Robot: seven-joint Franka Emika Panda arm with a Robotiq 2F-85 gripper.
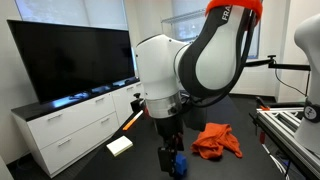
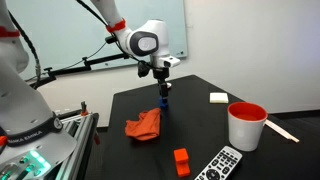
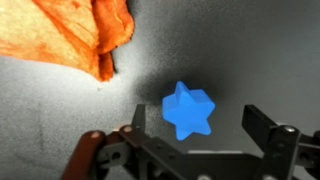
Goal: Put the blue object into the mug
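While the gripper (image 3: pixel 200 128) hangs spread over the blue block (image 3: pixel 188 108) (cloth (image 3: pixel 80 35) near), we should centre, descend straight, pinch its body, then carry to the mug (image 2: pixel 246 124).

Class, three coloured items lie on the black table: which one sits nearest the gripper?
The bright blue star-shaped block, directly below the open gripper; the orange cloth lies beside it, and the small red block farther off by the remote control.

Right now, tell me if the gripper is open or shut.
Open: the gripper stands wide around the blue block, with gaps both sides.
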